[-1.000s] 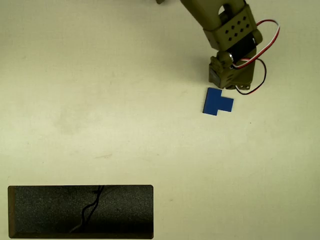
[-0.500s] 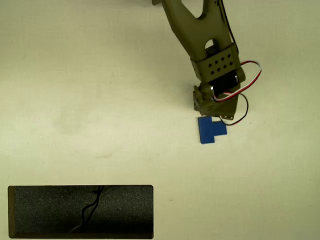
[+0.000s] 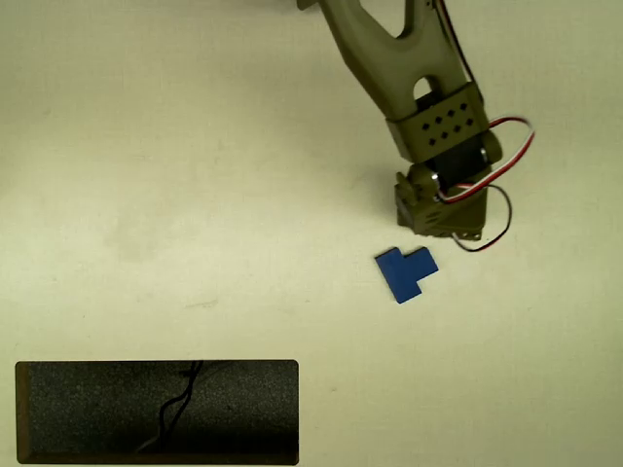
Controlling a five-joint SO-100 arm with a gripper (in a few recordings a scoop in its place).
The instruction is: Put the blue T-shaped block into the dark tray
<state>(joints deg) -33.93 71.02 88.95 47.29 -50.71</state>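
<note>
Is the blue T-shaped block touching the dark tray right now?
Apart. The overhead view shows the blue T-shaped block lying on bare table, up and right of the dark tray, a wide gap between.

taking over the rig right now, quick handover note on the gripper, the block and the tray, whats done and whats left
Gripper: hidden under the arm's wrist in the overhead view, so open or shut cannot be told. It sits just above the block in the picture.
Blue T-shaped block: lies flat on the table, right of centre, turned at a slant, apparently not gripped.
Dark tray: bottom left corner, far from the block; a thin dark cable lies across it.
Done: nothing in the tray yet.
Left: grasp the block, carry it down-left, set it in the tray.
</note>
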